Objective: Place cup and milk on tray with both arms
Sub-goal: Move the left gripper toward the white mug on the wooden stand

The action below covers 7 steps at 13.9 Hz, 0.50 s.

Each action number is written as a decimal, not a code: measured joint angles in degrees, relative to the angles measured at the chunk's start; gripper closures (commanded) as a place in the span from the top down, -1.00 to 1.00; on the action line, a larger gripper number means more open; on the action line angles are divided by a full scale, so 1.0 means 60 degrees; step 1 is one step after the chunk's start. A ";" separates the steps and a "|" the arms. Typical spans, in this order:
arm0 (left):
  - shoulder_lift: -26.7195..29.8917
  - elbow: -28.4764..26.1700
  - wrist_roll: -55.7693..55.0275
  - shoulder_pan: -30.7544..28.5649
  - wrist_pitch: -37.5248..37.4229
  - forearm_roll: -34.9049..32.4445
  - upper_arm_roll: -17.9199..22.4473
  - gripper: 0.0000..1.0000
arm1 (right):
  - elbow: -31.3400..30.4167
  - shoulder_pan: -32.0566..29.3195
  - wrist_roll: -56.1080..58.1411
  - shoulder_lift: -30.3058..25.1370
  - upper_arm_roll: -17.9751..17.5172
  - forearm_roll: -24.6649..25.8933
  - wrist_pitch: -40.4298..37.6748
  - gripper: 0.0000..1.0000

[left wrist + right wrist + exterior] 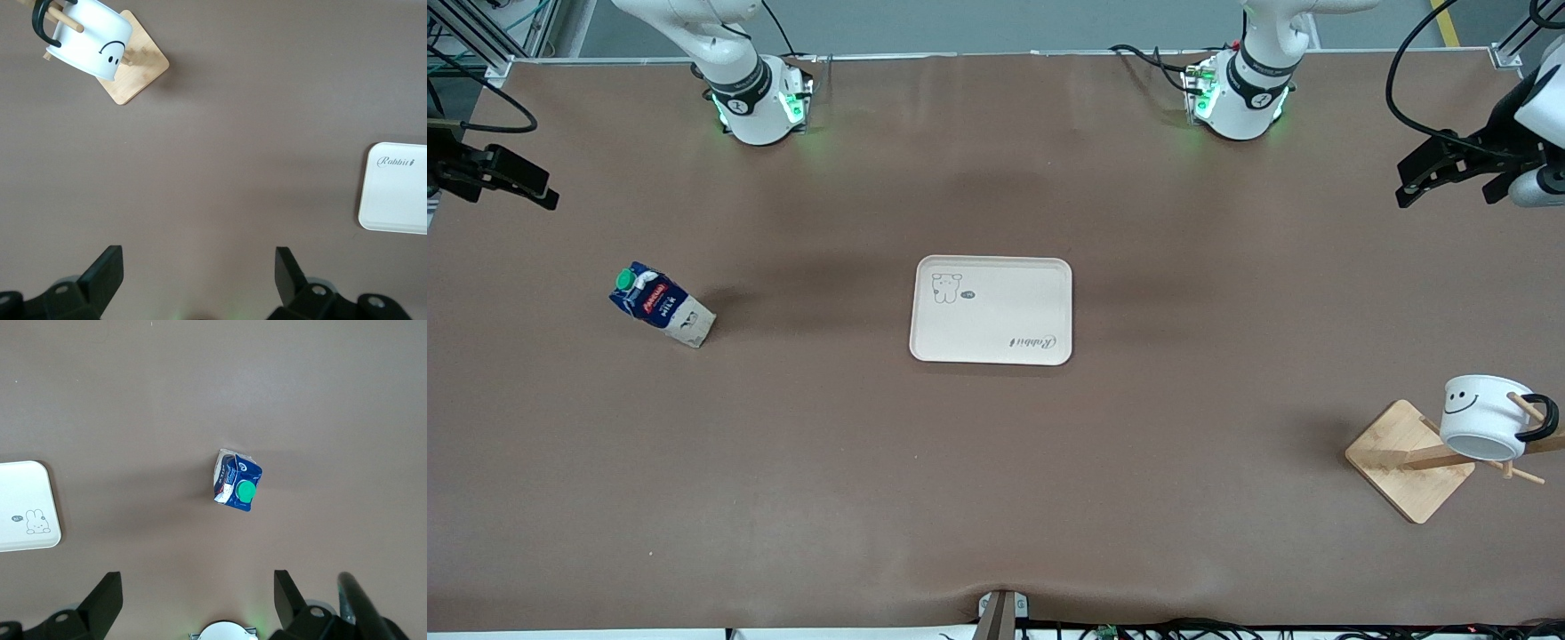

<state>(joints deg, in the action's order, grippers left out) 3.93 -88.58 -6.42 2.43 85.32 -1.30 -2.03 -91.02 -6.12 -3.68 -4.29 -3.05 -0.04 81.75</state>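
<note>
We find the tray lying flat at the middle of the brown tabletop, with nothing on it. The milk stands on the tabletop toward the right arm's end, well apart from the tray, its green cap uppermost. The cup hangs tilted on a peg of a wooden rack toward the left arm's end, nearer to the front camera than the tray, smiley face showing and black handle hooked over the peg.

We note the left gripper raised above bare tabletop at the left arm's end, jaws spread wide, grasping nothing. The right gripper is raised at the right arm's end, with the milk in its wrist view, jaws likewise spread and released. Neither gripper touches any item.
</note>
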 measured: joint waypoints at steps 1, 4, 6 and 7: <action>-0.0001 0.0000 0.0052 -0.0183 0.0000 0.0000 0.0023 1.00 | -0.0001 0.0000 0.0000 0.0000 -0.0001 0.0000 0.0000 1.00; -0.0085 -0.0001 0.0769 -0.0749 0.0013 0.0018 0.0115 1.00 | -0.0004 -0.0001 0.0000 0.0000 -0.0001 0.0000 0.0000 1.00; -0.0280 -0.0022 0.0868 -0.1215 0.0343 0.0320 0.0131 1.00 | -0.0006 -0.0002 0.0000 0.0000 -0.0002 0.0000 0.0000 1.00; -0.0394 -0.0081 0.0932 -0.1495 0.0680 0.0486 0.0140 1.00 | -0.0008 -0.0003 0.0000 0.0000 -0.0003 0.0000 0.0001 1.00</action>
<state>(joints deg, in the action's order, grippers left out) 1.57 -89.07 -0.83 -6.54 89.40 1.61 -1.18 -91.07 -6.14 -3.68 -4.29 -3.07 -0.04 81.76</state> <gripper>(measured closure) 0.000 0.000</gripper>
